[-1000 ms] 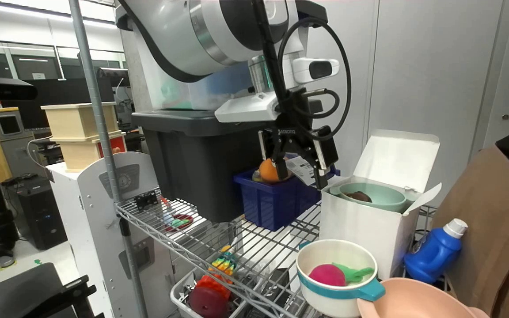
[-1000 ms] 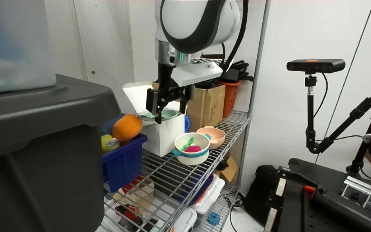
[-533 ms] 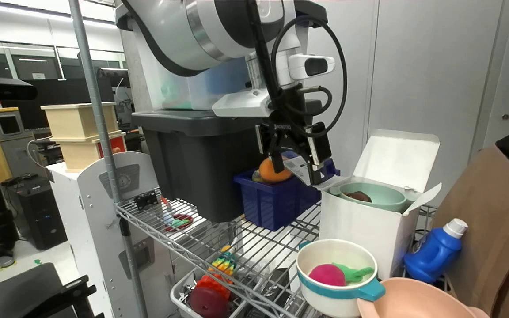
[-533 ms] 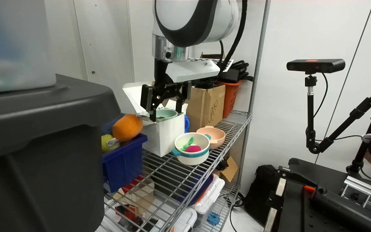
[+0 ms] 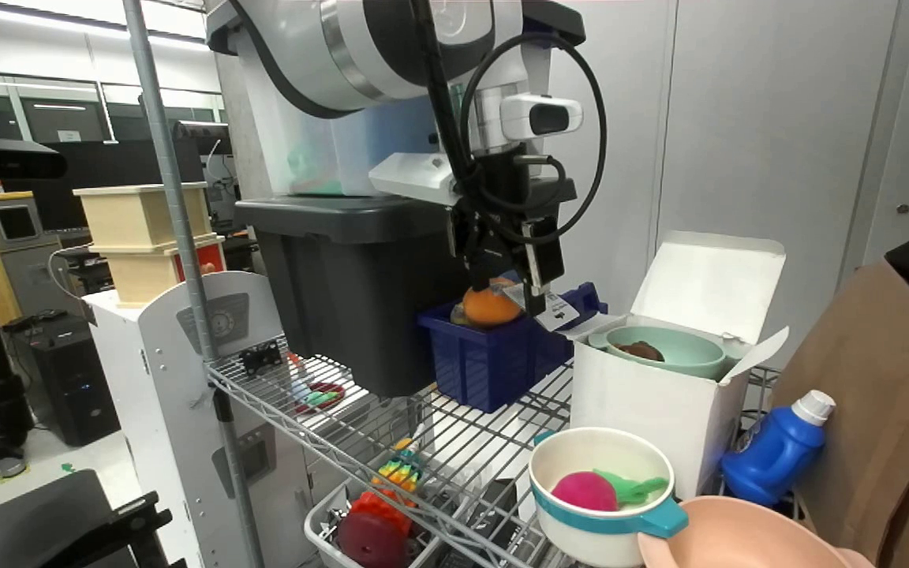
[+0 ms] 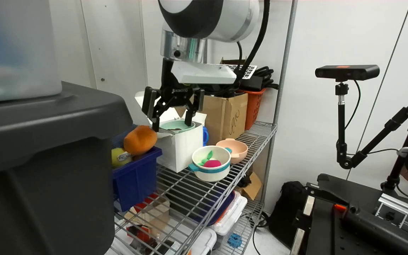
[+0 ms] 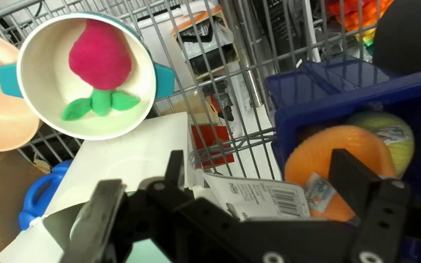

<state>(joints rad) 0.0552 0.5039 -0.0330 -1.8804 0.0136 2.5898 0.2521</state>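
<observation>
Before a pale wall (image 5: 786,134), above a wire shelf (image 5: 344,461), the gripper (image 6: 172,124) hangs spread wide and grasping nothing, near an orange fruit-shaped item (image 6: 140,140) lying in a blue bin (image 5: 466,367); contact cannot be told. Careful handling here likely means keeping both fingers (image 7: 353,179) clear of a printed flap (image 7: 256,193), whose barcode (image 7: 286,202) is plain in the wrist view but lost in the second exterior view.

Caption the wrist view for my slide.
Open Robotiq gripper near an orange plush toy in a blue bin and a barcoded flap; leafy magenta toy in a teal-handled pot.
</observation>
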